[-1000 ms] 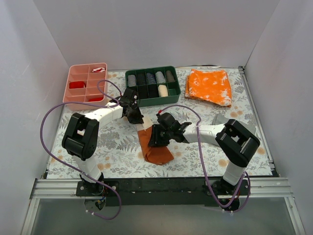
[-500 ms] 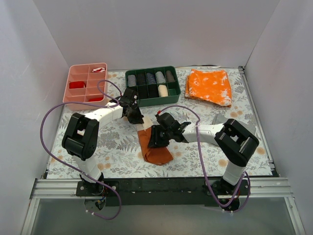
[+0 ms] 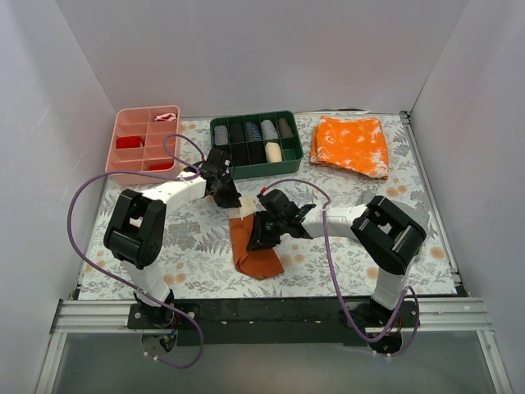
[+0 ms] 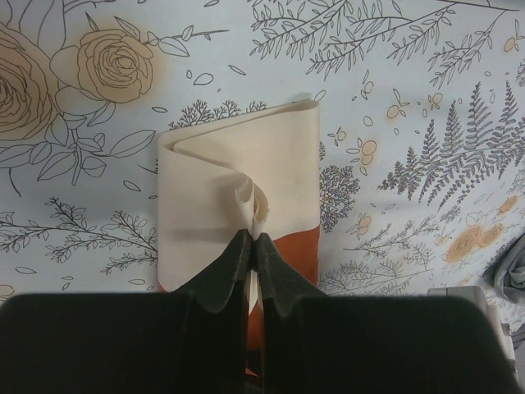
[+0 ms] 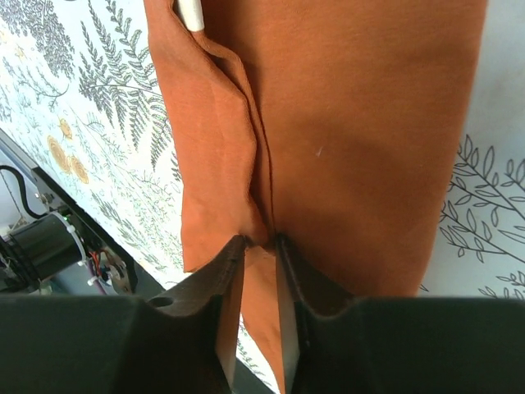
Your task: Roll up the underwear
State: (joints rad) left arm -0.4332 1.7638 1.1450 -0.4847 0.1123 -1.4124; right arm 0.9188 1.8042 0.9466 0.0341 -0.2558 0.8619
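1. Left gripper (image 3: 232,199) is pinched tight on a cream fold at the 12 o'clock end of the underwear (image 3: 256,256).
2. Underwear lies flat on the floral table (image 3: 189,246), at 6 o'clock from the green tray (image 3: 256,123), mostly rust face up.
3. Right gripper (image 3: 253,238), jaws narrow, nips a rust ridge toward the cloth's 2 o'clock side.
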